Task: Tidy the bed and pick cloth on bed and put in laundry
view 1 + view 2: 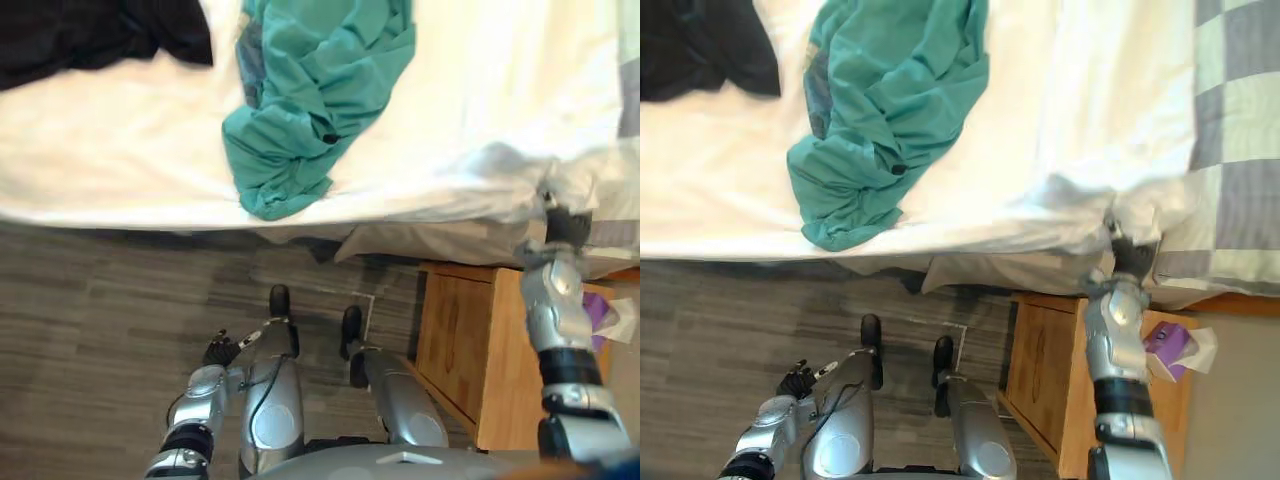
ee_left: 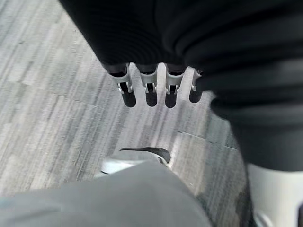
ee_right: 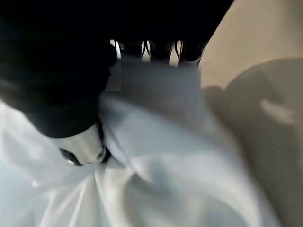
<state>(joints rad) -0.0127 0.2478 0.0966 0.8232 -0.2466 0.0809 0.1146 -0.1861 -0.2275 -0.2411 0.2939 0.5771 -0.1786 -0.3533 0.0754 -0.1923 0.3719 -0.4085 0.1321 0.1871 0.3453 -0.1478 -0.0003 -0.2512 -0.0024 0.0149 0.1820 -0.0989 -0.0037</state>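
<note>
Right hand [image 1: 1130,258] well right of teal cloth [image 1: 880,120], fingers buried in white sheet [image 1: 1070,130], can't tell grip; left hand [image 1: 220,350] hangs below cloth, fingers relaxed.

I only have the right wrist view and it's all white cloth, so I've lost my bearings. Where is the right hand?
Observer: The right hand is at the near edge of the white sheet, where it bunches up, by a wooden nightstand.
Operator: Any clothes to collect?
Observer: A teal garment lies crumpled on the sheet, to that hand's left.
Operator: And the left hand?
Observer: The left hand hangs low over the floor, open, holding nothing.
</note>
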